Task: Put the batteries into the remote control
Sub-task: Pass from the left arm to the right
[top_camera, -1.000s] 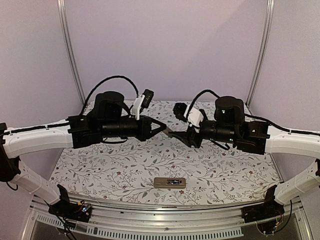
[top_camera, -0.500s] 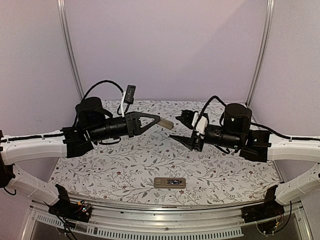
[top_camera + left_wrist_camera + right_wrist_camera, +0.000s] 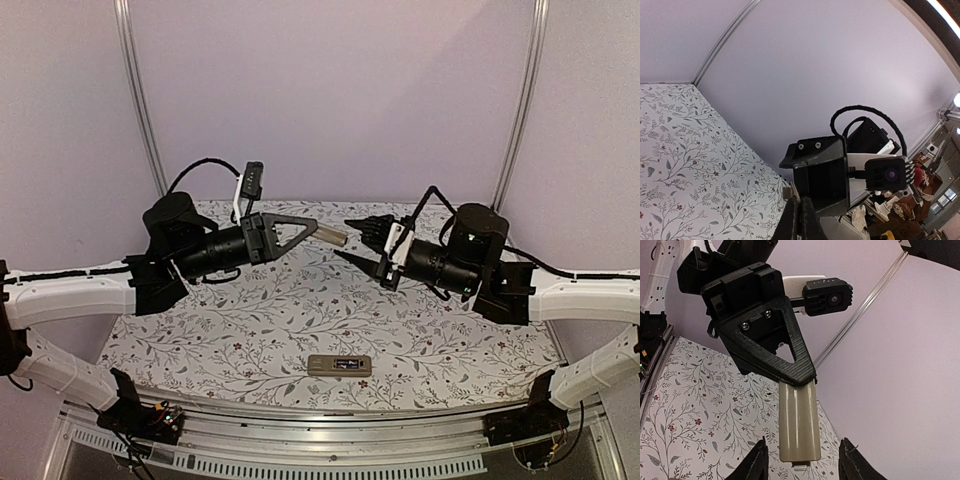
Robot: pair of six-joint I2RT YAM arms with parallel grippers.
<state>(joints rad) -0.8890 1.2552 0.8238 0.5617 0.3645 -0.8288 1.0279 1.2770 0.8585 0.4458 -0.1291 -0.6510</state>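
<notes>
The left pincer is clamped on one end of a tan battery cover. The cover's long axis runs in line with the fingers. Its free end points at the right pincer, whose jaws stand apart, and shows between them. The remote control lies on the counter at lower centre of the top view, recess up, long axis left-right.
</notes>
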